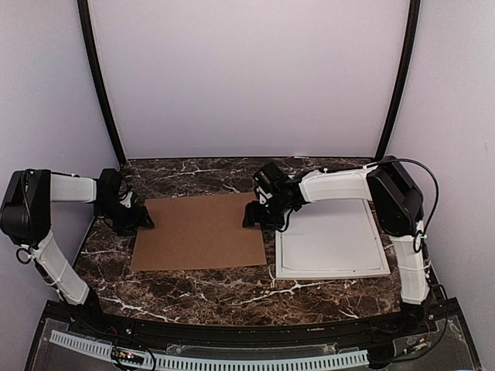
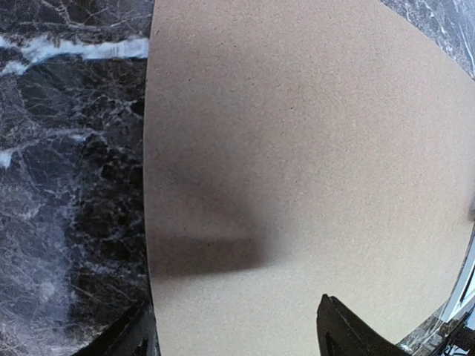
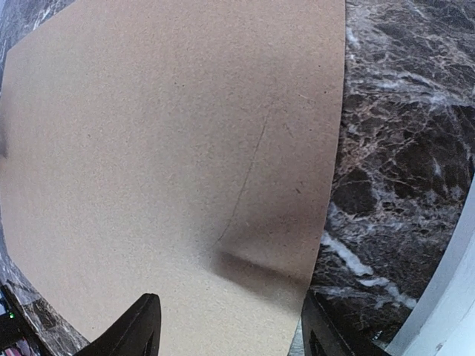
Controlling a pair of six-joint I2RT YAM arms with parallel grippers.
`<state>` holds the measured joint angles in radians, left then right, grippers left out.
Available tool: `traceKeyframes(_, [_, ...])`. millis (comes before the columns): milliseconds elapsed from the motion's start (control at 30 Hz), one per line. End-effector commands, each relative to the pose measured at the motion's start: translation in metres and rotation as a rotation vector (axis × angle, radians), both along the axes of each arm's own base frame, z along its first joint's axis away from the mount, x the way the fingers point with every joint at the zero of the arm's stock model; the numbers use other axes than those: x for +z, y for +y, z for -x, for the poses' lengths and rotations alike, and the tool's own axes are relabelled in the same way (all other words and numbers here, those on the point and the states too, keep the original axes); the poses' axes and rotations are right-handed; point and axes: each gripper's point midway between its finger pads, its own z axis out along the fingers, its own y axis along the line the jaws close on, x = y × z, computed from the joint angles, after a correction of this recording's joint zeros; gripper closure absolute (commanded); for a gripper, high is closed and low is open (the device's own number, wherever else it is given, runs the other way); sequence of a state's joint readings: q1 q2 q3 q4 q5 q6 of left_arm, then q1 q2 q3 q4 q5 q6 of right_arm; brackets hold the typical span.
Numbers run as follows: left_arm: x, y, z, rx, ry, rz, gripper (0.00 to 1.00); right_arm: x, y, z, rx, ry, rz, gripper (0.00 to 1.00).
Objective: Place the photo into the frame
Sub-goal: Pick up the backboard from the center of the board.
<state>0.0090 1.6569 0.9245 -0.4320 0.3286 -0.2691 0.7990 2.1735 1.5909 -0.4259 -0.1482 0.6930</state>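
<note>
Left gripper [image 2: 236, 315] jaws spread astride brown board [image 1: 197, 232] left edge, right gripper [image 3: 230, 300] jaws spread astride its right edge, frame [image 1: 331, 273] flat on marble table [image 1: 232, 297], just right of right gripper, narrow gap to board

A dark marble table [image 1: 216, 297] with white veins fills the floor of the scene. A plain pale wall [image 1: 247, 69] rises at 12 o'clock, evenly lit, flanked by two black curved poles [image 1: 100, 85] at 10 and 2 o'clock.
</note>
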Motion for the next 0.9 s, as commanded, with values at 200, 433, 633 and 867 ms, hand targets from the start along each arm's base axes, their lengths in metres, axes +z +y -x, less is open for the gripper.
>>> traceKeyframes(200, [-0.003, -0.047, 0.03, -0.06, 0.044, 0.214, 0.27, -0.031, -0.017, 0.023, -0.023, 0.088, 0.065, 0.35])
traceKeyframes(433, [0.02, -0.07, 0.025, -0.081, -0.025, 0.389, 0.34, -0.028, -0.004, 0.032, -0.023, 0.126, -0.037, 0.37])
traceKeyframes(633, [0.055, -0.079, 0.014, -0.122, -0.108, 0.449, 0.35, -0.027, -0.001, 0.032, -0.015, 0.129, -0.045, 0.38])
traceKeyframes(867, [0.094, -0.085, 0.008, -0.145, -0.184, 0.501, 0.36, -0.031, -0.001, 0.036, -0.019, 0.14, -0.067, 0.39])
